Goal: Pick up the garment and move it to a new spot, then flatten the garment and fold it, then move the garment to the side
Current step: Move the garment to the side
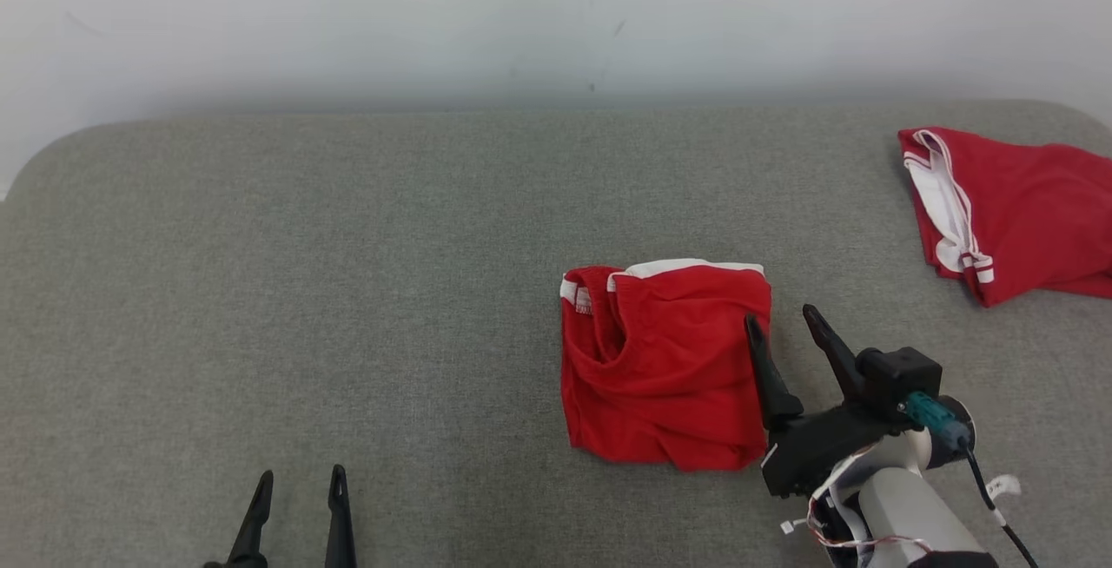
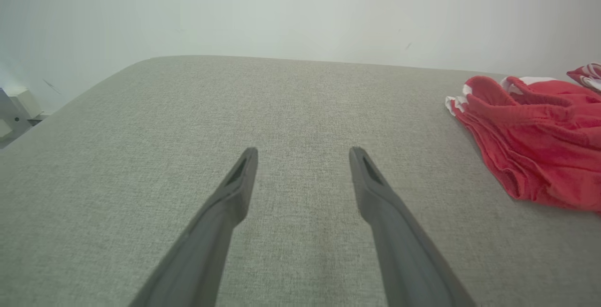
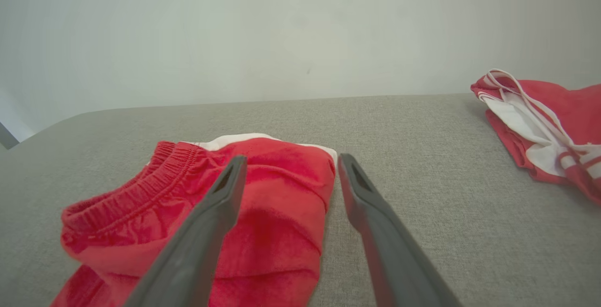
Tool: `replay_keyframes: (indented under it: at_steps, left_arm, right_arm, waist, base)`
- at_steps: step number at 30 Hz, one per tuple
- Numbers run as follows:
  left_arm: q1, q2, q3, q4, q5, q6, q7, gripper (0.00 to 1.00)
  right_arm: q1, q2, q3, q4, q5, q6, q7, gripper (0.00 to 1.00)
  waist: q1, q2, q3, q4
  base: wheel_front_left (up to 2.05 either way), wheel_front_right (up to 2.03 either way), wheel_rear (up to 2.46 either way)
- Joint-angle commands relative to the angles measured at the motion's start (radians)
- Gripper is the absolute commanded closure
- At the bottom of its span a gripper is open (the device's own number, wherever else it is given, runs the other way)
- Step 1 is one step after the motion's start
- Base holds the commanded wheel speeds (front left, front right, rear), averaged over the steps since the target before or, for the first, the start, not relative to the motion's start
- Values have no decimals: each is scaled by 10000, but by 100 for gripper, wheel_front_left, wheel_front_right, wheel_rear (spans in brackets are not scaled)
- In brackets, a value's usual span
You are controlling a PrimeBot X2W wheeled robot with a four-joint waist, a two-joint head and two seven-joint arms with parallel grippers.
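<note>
At the lower left of the head view, my left jaws stand apart over the bare grey table. Toward the middle lies the red garment, folded to a rough square, with a white band along its far edge. At its right edge my right jaws are also apart: one finger is over the cloth, the other over the table. Far right, well apart, lies a second red garment with white trim.

readable text: we find none.
waistband tag on the garment: we see marks, too blurred to read.
cable tag: white; we read nothing on it.
</note>
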Motion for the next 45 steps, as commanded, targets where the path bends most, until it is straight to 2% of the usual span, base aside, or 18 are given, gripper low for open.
replay_keyframes:
  at_steps: [1,9,17,18,19,20,25,31,39,40,45]
  left_arm:
    - [-192,-17,-36,18,-58,27,-31,0]
    - [-353,-15,-154,26,-98,59,-30,0]
    - [-505,-15,-281,115,-129,32,-30,0]
    - [-518,-15,-296,119,-143,38,-30,0]
    - [-526,-15,-300,110,-150,49,-30,0]
    - [-532,-15,-298,100,-155,66,-31,0]
    - [-499,-15,-246,15,-219,125,-31,0]
    - [-791,-14,-275,-121,-254,111,-31,0]
    - [-1369,-15,-412,-452,-169,24,-30,0]
    - [-1369,-15,-412,-452,-169,24,-30,0]
    - [-1734,-14,-439,-708,10,-84,-30,0]
  right_arm:
    - [-272,-66,7,259,1,-21,-1,0]
    - [-1266,17,15,3070,183,-21,2,0]
    - [-1703,287,521,4887,750,-21,234,0]
    - [-1765,325,610,5006,865,-21,221,64]
    - [-1844,330,721,5066,934,-21,201,87]
    - [-1940,300,818,5124,1007,-21,178,100]
    - [-2536,-151,1250,5166,1208,-30,79,100]
    - [-3527,-1073,2046,4876,1368,-24,43,100]
    - [-4905,-2766,3283,4215,1797,-24,440,100]
    - [-4905,-2766,3283,4215,1797,-24,440,100]
    - [-5670,-3911,3994,3601,2268,-24,799,100]
  waist:
    - [-1,-1,272,266]
    - [-1,-1,529,589]
    - [-1,-1,580,738]
    - [-1,-1,582,756]
    - [-1,-1,585,768]
    - [-1,-1,594,771]
    - [-1,-1,781,629]
    - [-1,-1,1338,426]
    - [-1,-1,2292,52]
    - [-1,-1,2292,52]
    - [-1,-1,2880,-279]
  base:
    - [0,0,0]
    - [0,0,0]
    - [0,0,0]
    - [0,0,0]
    - [0,0,0]
    - [0,0,0]
    - [0,0,0]
    - [0,0,0]
    - [0,0,0]
    - [0,0,0]
    - [0,0,0]
